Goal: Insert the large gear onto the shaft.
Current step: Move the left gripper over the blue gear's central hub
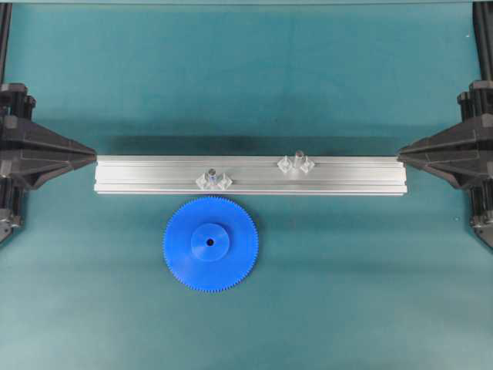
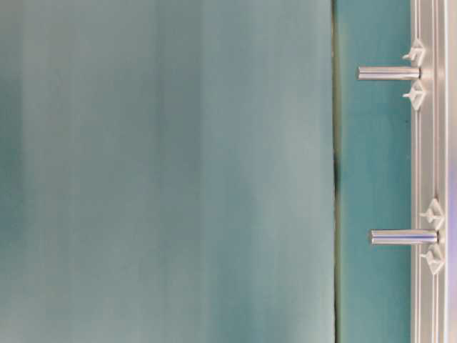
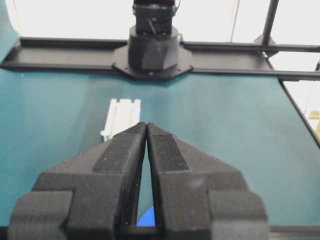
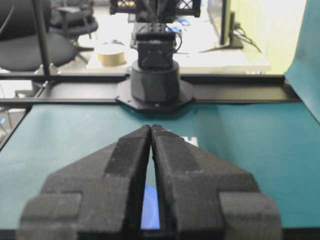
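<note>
Lying flat on the teal counter (image 1: 347, 293), the large gear (image 1: 210, 243) sits just beside the near long side of an aluminium rail (image 1: 370, 176), left of the counter's middle and closer to its near edge than the rail is. Its raised round hub faces up, with the small centre hole showing. Nothing touches the gear.

2 upright metal pins stand on the rail, each flanked by small clear diamond-shaped mounts. The shaft (image 1: 299, 158) rises toward the rail's right half on its far side; the other pin (image 1: 212, 174) stands toward the left half on its near side, just beyond the gear's far rim. In the table-level view, which is turned on its side, both pins jut out from the rail.

Both arms rest at the counter's left and right edges, level with the rail's ends. The left tool (image 1: 91, 155) points at the rail's left end, its tips pressed together and clenched on nothing. The right tool (image 1: 402, 155) points at the rail's right end, likewise clenched and empty. Each wrist view shows a sliver of blue gear below the closed fingers.
</note>
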